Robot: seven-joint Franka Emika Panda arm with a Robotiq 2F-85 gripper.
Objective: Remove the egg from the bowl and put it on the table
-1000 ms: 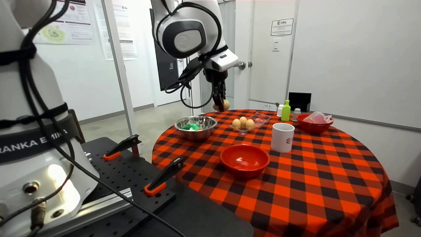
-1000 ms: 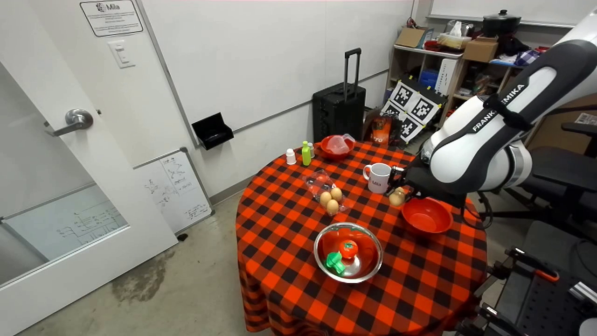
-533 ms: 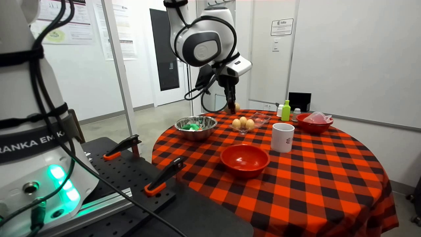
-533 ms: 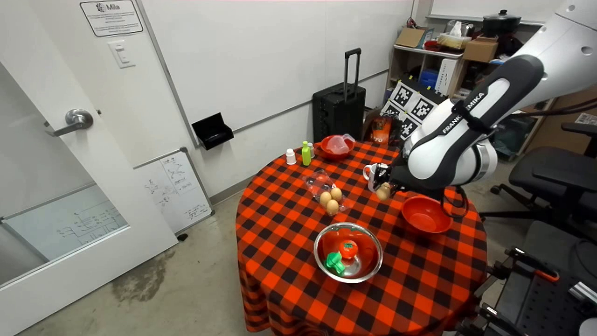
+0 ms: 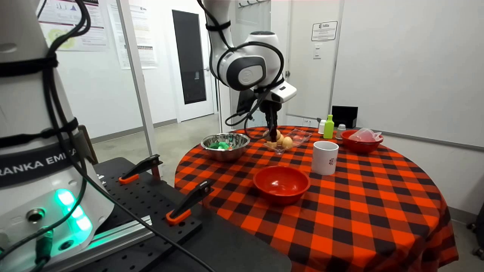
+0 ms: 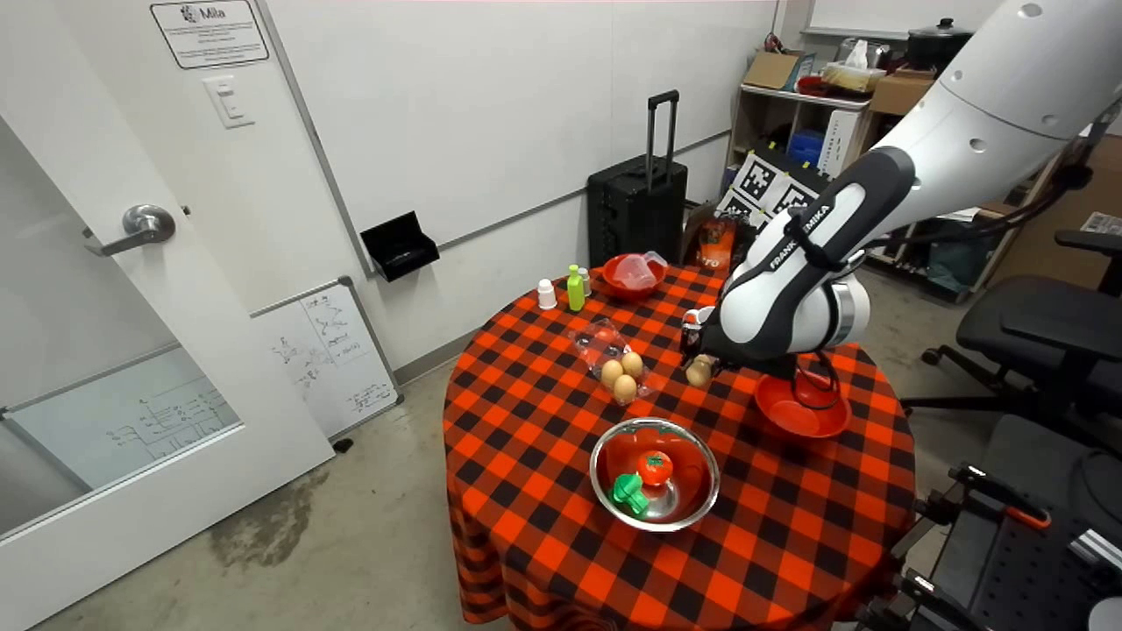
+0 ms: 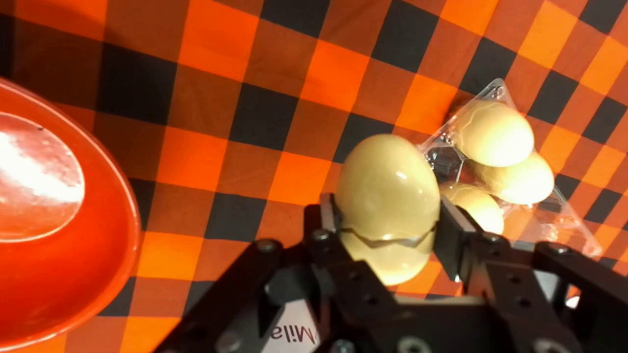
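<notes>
My gripper [image 7: 387, 215] is shut on a tan egg [image 7: 387, 181] with a jagged crack line around it. One finger presses each side of it. The held egg [image 6: 699, 372] is above the checked table [image 5: 363, 211], between the near red bowl [image 6: 802, 428] and the clear carton. In an exterior view my gripper [image 5: 273, 136] overlaps the carton eggs. The near red bowl also shows at the left of the wrist view [image 7: 131, 235], and no egg shows in it. A metal bowl [image 6: 605, 495] holds a tomato and a green piece.
A clear carton [image 6: 644, 386] with several eggs [image 6: 624, 388] lies beside the held egg. A white mug [image 5: 325, 158] stands close to the gripper. Farther back are a green bottle [image 5: 328, 127], white shakers [image 6: 547, 294] and another red bowl [image 5: 361, 147] with clear plastic.
The arm has carried the held egg lower and away from the near red bowl, toward the egg carton. The base light has turned from white to green. The table objects have not moved.
</notes>
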